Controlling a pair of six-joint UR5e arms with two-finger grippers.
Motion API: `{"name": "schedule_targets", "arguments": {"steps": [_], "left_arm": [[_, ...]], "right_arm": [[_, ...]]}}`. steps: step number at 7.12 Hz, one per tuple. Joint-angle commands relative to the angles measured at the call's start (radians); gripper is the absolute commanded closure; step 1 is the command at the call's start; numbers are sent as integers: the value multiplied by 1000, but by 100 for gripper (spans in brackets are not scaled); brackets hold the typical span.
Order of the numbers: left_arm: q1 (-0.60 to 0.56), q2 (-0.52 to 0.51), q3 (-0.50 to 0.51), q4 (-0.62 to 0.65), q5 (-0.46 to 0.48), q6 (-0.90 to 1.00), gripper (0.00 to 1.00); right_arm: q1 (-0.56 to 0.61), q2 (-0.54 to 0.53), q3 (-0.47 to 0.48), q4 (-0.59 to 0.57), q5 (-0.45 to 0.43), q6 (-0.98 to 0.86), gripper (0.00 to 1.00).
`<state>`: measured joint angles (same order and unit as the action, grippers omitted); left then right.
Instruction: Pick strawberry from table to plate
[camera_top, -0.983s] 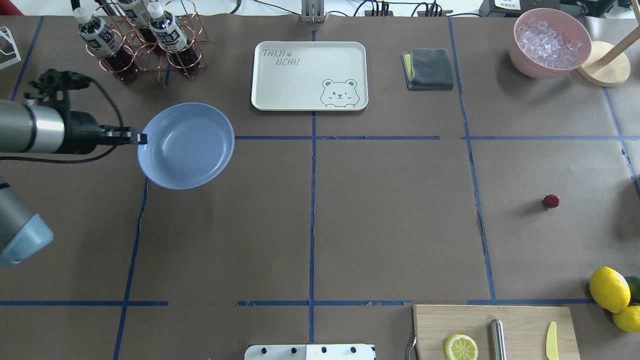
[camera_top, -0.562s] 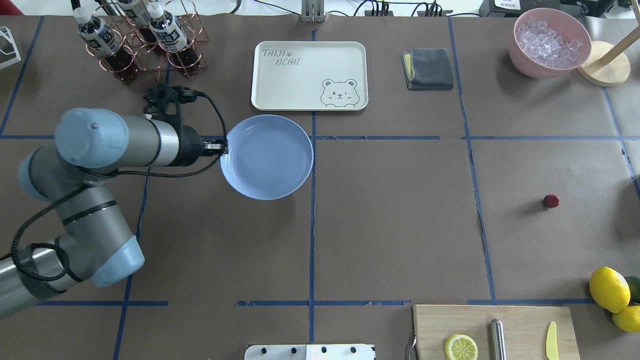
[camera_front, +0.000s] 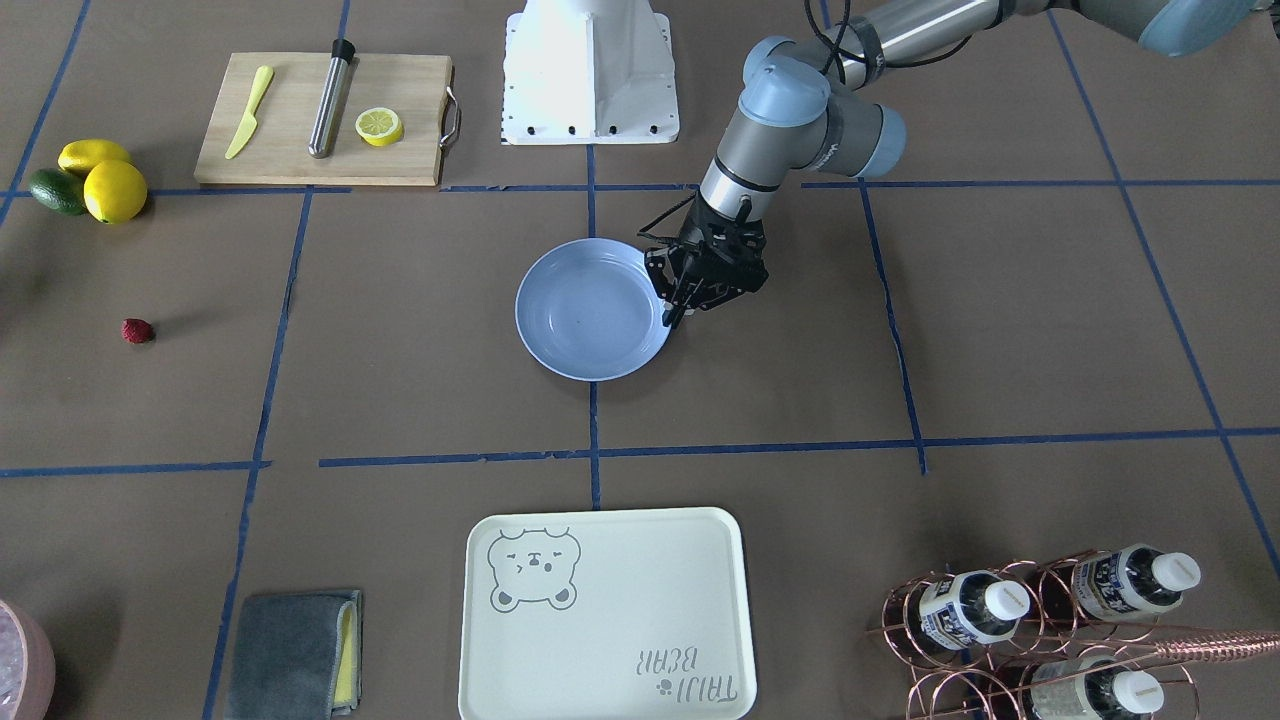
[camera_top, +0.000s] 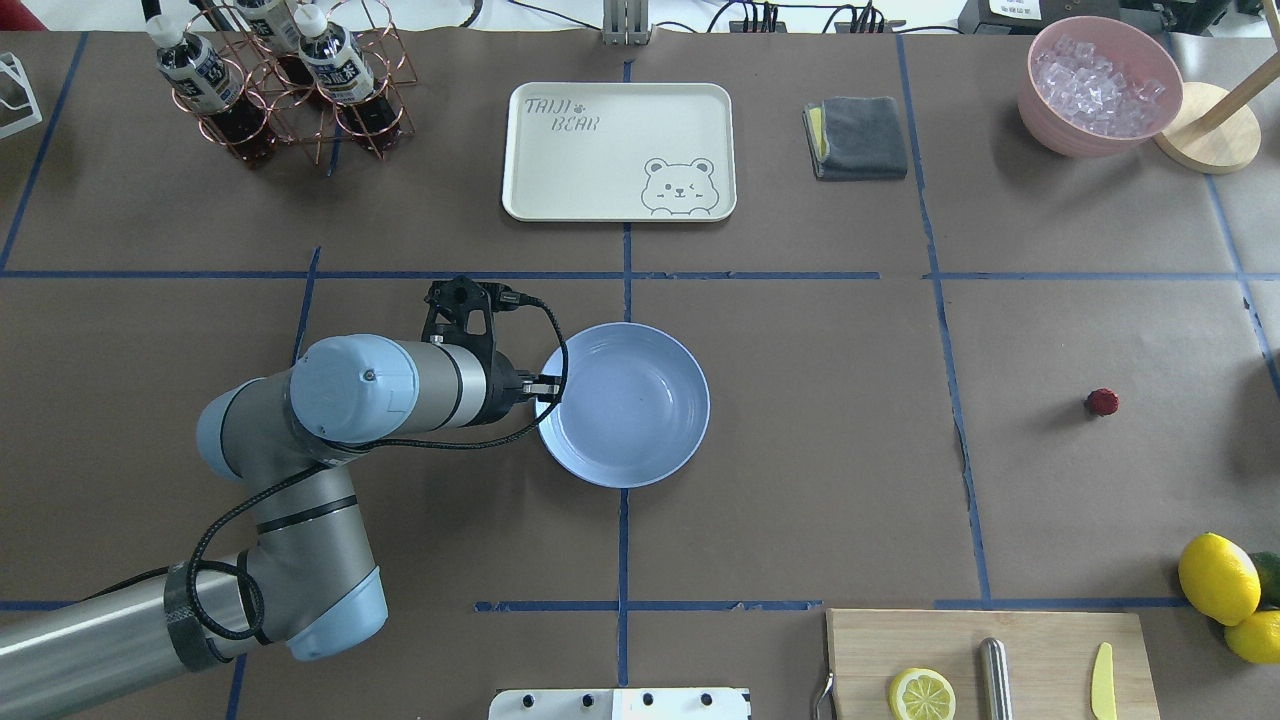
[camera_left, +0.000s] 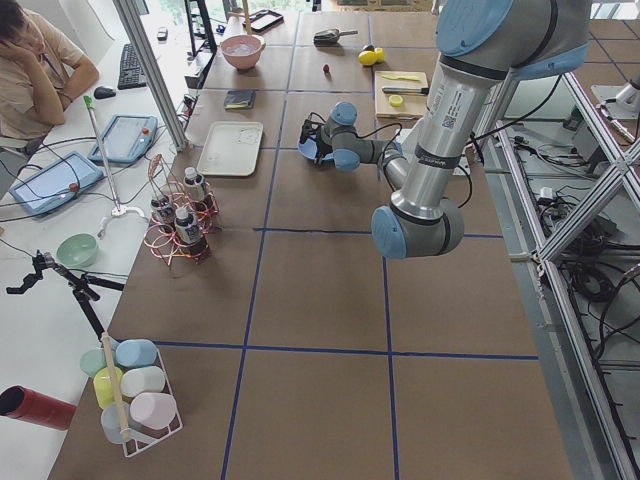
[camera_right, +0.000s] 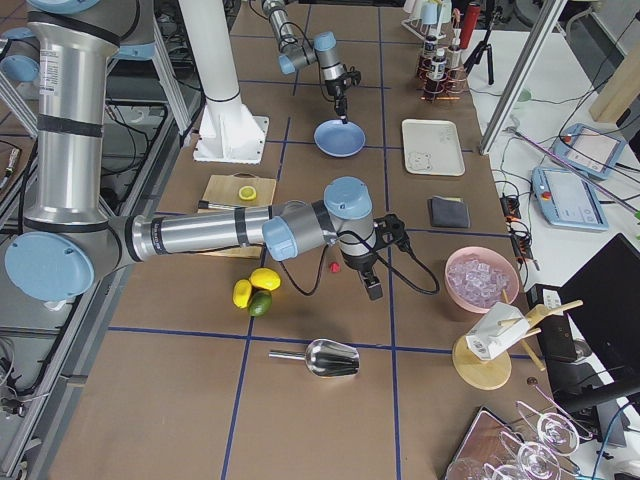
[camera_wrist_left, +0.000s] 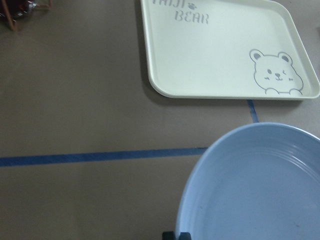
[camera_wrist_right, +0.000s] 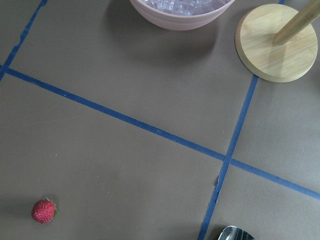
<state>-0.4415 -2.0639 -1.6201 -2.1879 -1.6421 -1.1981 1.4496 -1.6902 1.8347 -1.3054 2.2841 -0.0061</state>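
Left end effector (camera_top: 548, 388) clamps the plate (camera_top: 640, 415) by its rim. The strawberry (camera_top: 1102, 402) lies well apart. Whether the right end effector (camera_right: 374, 290) is wide or narrow cannot be told.

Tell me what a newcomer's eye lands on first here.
First, the left claw pinching the rim of the empty pale blue plate near the table's middle. Next, the tiny red strawberry, alone on the brown paper far toward the robot's right, well apart from the plate. The cream bear tray beyond the plate also stands out.
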Motion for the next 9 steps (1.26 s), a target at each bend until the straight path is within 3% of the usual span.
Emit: {"name": "schedule_targets", "arguments": {"steps": [1, 2, 3, 4, 5, 7, 9], "left_arm": [[3, 2, 3, -1, 1, 0, 73], [3, 2, 6, -1, 1, 2, 47], [3, 4, 5, 0, 5, 2, 0], [-11, 11, -39, 4, 4, 9, 0], [-82, 46, -103, 45, -27, 138, 0], [-321, 166, -196, 127, -253, 352, 0], [-585, 325, -211, 139, -379, 794, 0]], "right_arm": [[0, 0, 0, -2, 0, 2, 0], [0, 0, 0, -2, 0, 0, 0], [0, 1, -2, -2, 0, 0, 0], [0, 0, 3, 2, -2, 0, 0], [0, 7, 5, 2, 1, 12, 0], [-23, 38, 12, 3, 12, 34, 0], [-40, 40, 29, 50, 17, 80, 0]]}}
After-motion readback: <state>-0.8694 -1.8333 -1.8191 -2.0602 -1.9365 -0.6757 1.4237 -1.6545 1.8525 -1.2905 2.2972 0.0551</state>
